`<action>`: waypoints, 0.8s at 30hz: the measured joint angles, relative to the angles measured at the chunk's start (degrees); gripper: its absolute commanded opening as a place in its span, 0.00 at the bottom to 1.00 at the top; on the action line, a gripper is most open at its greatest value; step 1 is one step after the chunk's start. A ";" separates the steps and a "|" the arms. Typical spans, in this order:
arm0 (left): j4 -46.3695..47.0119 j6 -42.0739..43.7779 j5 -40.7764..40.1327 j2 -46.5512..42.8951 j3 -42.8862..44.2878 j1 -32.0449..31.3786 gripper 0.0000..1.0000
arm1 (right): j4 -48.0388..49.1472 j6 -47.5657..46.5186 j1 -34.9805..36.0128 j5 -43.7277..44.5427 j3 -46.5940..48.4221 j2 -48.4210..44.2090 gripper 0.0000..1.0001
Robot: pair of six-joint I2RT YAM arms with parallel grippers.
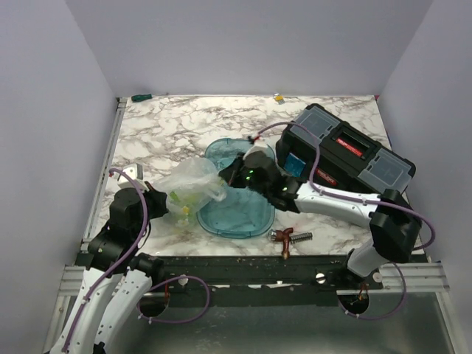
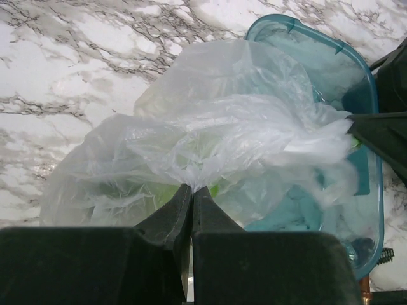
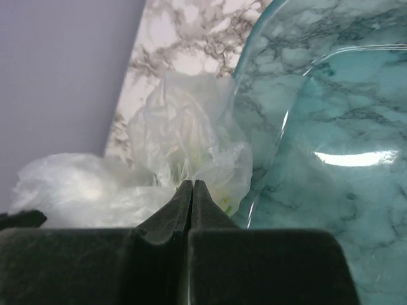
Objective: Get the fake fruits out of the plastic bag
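Observation:
The clear crinkled plastic bag (image 1: 193,181) is held up between my two grippers over the left rim of the teal tray (image 1: 247,221). Green and yellow fake fruits (image 1: 182,200) show faintly through its film at the near left; single fruits cannot be told apart. My left gripper (image 1: 161,195) is shut on the bag's near left edge; in the left wrist view (image 2: 192,189) the film (image 2: 222,127) fans out from its tips. My right gripper (image 1: 230,175) is shut on the bag's right end over the tray; the right wrist view (image 3: 192,184) shows its tips pinching the bag (image 3: 184,130).
A black toolbox (image 1: 346,156) stands at the right, behind my right arm. A copper-coloured metal fitting (image 1: 284,237) lies near the front edge, right of the tray. A small green object (image 1: 141,96) and a yellow one (image 1: 279,96) lie at the back edge.

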 measured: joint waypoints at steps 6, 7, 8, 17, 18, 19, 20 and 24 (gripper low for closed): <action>-0.24 -0.48 -1.18 -1.20 0.00 -0.09 0.00 | 20.98 11.39 -13.03 -20.39 -17.03 -3.76 0.01; -0.26 -0.46 -1.25 -1.31 0.00 -0.11 0.00 | 22.25 12.11 -12.83 -22.38 -17.03 -3.34 0.01; -0.28 -0.44 -1.25 -1.33 0.00 -0.15 0.01 | 23.74 12.66 -12.46 -24.24 -17.03 -3.15 0.01; -0.39 0.79 3.15 -2.12 0.07 -0.15 0.60 | 29.00 13.60 -11.63 -31.30 -15.30 -2.19 0.01; -0.55 1.05 4.48 -2.49 0.28 -0.15 0.63 | 29.09 13.60 -11.63 -31.63 -15.30 -1.99 0.01; -0.79 1.31 5.77 -2.64 0.68 -0.15 0.67 | 29.16 13.57 -11.63 -31.85 -15.30 -1.77 0.01; -1.11 1.64 7.06 -2.71 1.29 -0.15 0.69 | 29.18 13.57 -11.63 -31.98 -15.30 -1.55 0.01; -0.96 4.09 15.02 -2.38 4.48 -0.15 0.74 | 29.16 13.51 -11.43 -32.41 -15.21 -0.70 0.01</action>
